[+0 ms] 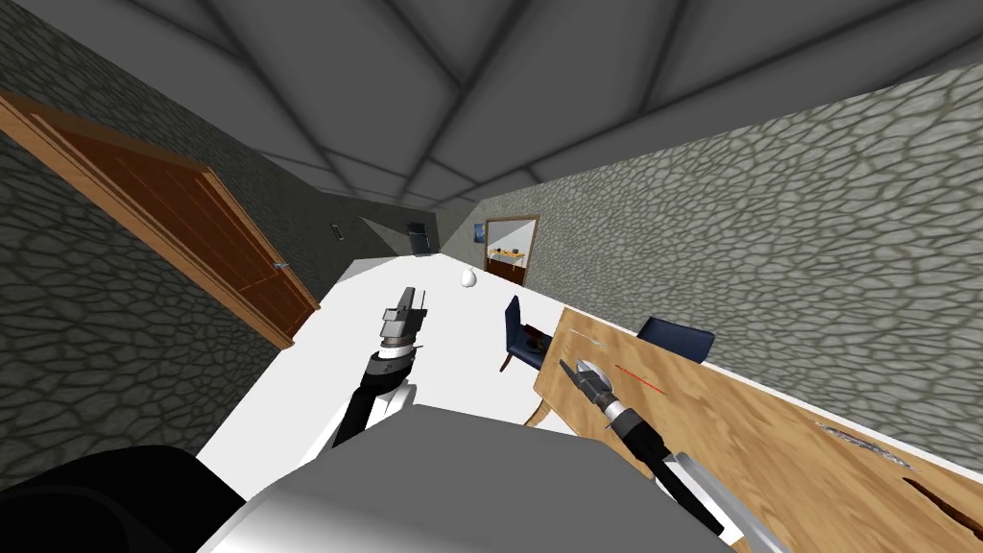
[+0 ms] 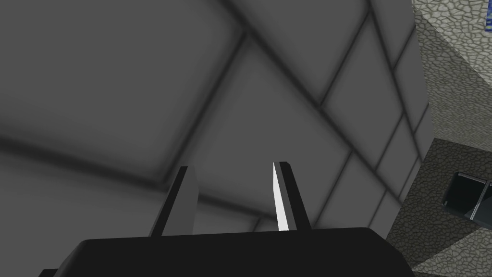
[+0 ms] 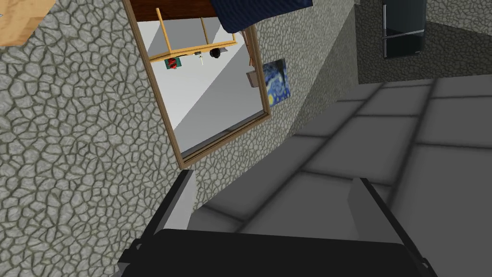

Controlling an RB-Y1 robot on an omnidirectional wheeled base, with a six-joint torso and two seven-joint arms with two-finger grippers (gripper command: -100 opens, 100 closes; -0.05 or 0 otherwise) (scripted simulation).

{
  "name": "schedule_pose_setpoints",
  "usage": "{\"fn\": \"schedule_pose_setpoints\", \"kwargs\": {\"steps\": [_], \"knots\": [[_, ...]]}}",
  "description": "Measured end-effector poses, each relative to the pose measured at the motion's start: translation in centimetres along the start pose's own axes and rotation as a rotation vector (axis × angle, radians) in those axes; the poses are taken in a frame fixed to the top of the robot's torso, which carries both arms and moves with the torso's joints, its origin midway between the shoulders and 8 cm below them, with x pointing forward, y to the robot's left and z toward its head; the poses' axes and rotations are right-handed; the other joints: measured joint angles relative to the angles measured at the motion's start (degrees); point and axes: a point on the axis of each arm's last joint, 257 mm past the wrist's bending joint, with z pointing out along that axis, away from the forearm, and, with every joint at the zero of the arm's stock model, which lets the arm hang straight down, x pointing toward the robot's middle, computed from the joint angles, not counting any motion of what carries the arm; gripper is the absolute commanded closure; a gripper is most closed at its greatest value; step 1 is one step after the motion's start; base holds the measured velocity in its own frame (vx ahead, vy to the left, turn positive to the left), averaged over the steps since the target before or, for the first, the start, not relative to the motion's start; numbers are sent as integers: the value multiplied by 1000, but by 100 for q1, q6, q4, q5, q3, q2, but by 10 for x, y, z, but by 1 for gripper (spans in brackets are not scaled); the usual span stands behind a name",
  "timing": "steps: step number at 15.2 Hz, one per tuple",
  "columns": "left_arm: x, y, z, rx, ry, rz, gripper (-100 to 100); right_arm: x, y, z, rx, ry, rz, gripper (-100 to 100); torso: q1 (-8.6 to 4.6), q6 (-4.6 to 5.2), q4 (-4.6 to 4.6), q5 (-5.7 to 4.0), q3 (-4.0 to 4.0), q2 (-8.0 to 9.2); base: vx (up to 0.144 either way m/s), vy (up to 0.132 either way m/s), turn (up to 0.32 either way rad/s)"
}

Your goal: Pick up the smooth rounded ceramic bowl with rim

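Observation:
A small white rounded object (image 1: 468,278) lies far ahead on the white floor (image 1: 317,365); I cannot tell whether it is the bowl. My left gripper (image 1: 414,299) is raised over the floor, pointing toward that object but well short of it, and its fingers (image 2: 187,197) stand apart with nothing between them. My right gripper (image 1: 579,368) hovers over the near corner of the wooden table (image 1: 768,432), open and empty, as its own wrist view shows (image 3: 274,175).
One blue chair stands at the table's far end, another along its side by the right wall. A thin red item (image 1: 641,377) lies on the tabletop. A brown door (image 1: 192,230) is on the left wall, an open doorway (image 1: 509,250) is ahead, and a dark appliance (image 1: 419,235) stands at the back.

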Motion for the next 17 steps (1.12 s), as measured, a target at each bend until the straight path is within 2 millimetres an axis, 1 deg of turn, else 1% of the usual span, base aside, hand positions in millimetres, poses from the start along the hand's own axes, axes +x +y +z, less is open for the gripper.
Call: {"fn": "schedule_pose_setpoints", "kwargs": {"steps": [5,9,12,14,17], "knots": [[0,0,0,0,0,0,0,32,-34,-16,41,115,-108,-100,2,1,0,0,0,0,22,23,55],[0,0,0,0,0,0,0,64,-68,-38,72,244,-228,-100,5,1,-1,1,-3,-5,30,27,78],[0,0,0,0,0,0,0,79,-90,-58,92,321,-298,-100,3,0,0,1,-1,-2,22,23,61],[0,0,0,0,0,0,0,89,-102,-65,102,366,-338,-100,3,-1,0,0,-1,-2,29,26,90],[0,0,0,0,0,0,0,103,-124,-85,118,441,-401,-100,4,0,-1,1,-2,-3,26,26,70]]}}
